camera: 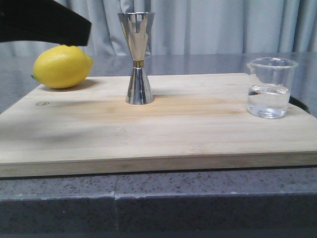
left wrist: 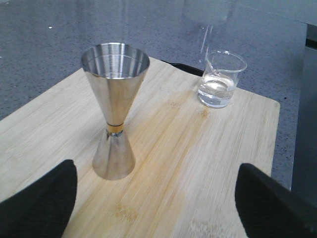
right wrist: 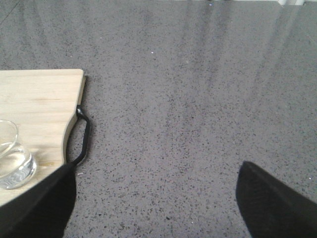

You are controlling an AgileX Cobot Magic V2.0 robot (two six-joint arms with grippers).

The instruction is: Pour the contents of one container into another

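The clear glass beaker [camera: 271, 88], about half full of clear liquid, stands at the right end of the wooden cutting board [camera: 173, 134]. Upright near the board's back middle is the steel jigger [camera: 137, 59] with its gold waist band. My left gripper [left wrist: 158, 198] is open above the board; the jigger [left wrist: 115, 109] is just ahead of one finger and the beaker [left wrist: 221, 79] stands farther off. The right gripper [right wrist: 156, 198] is open over the grey counter beside the board's right end, with the beaker [right wrist: 12, 161] off to one side. It holds nothing.
A yellow lemon [camera: 63, 66] lies at the board's back left corner, under the dark left arm [camera: 44, 22]. A black wire handle [right wrist: 84, 139] sticks out from the board's right edge. Speckled grey counter [right wrist: 198, 99] surrounds the board; curtains hang behind.
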